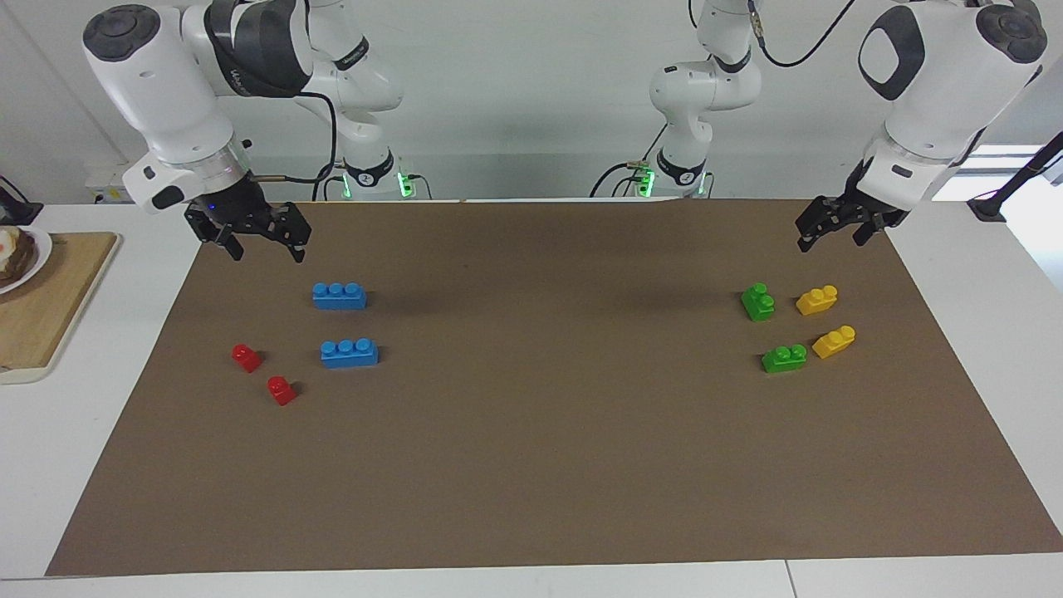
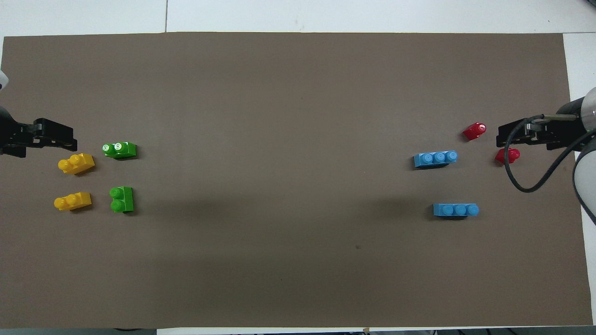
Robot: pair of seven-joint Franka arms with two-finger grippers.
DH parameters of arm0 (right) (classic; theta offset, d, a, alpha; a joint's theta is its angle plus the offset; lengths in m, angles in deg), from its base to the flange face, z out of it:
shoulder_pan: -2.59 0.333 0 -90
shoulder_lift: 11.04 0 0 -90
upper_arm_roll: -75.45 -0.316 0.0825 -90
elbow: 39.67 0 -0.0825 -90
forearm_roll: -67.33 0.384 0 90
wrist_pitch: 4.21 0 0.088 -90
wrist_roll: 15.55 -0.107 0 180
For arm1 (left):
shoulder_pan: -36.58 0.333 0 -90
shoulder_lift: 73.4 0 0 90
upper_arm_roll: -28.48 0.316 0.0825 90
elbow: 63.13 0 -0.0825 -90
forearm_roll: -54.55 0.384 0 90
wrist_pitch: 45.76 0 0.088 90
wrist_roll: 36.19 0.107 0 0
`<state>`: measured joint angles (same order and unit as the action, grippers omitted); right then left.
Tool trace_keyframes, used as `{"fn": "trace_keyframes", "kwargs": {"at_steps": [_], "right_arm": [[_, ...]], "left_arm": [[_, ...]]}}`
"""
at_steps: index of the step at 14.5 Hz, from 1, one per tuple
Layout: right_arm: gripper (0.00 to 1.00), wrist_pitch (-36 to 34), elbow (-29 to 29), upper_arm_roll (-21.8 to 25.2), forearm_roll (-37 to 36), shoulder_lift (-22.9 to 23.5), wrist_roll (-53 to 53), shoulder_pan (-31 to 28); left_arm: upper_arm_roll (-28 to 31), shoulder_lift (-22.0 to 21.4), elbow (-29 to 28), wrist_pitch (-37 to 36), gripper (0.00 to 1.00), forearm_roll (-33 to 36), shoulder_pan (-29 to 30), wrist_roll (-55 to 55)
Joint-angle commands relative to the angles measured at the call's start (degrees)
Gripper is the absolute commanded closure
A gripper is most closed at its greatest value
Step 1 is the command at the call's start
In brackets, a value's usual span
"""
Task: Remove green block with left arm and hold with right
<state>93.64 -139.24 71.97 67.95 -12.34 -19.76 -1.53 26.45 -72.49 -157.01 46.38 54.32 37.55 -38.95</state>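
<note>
Two green blocks lie on the brown mat toward the left arm's end of the desk, each beside a yellow brick. In the facing view, one green block lies nearer to the robots, just beside a yellow brick, and its green twin lies farther from them, just beside the second yellow brick; no hand touches any of them. This view shows the arms whole: the left hand hangs in the air over the mat's edge nearest the robots, fingers apart and holding nothing, and the right hand hangs over the mat at the right arm's end, likewise spread and empty, higher in the picture than the nearer blue brick. A second blue brick and two red bricks lie farther out, and only here a wooden board shows on the desk off the mat. The overhead view shows just the hands' tips at the frame's edges: the left hand appears next to the yellow brick, the right hand between the two red bricks, though both are raised. From above, the studs make each block's turn plain: one green block lies crosswise to its twin, and both blue bricks show three studs.
</note>
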Motion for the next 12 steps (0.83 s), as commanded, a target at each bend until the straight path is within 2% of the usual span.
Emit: {"fn": "trace_keyframes", "kwargs": {"at_steps": [1, 4, 12], "right_arm": [[0.0, -1.17, 0.34, -0.3, -0.79, -0.99, 1.39, -0.45], [0.0, -5.56, 3.5, -0.3, -0.27, -0.28, 1.13, -0.54], [0.0, -6.45, 3.6, -0.3, -0.27, -0.63, 1.31, -0.45]], "left_arm": [[0.27, 0.49, 0.89, 0.15, 0.0, 0.23, -2.02, -0.31], [0.27, 0.58, 0.98, 0.5, 0.0, 0.23, -3.78, -0.49], [0.27, 0.41, 0.54, 1.11, 0.0, 0.14, -3.08, -0.4]]}}
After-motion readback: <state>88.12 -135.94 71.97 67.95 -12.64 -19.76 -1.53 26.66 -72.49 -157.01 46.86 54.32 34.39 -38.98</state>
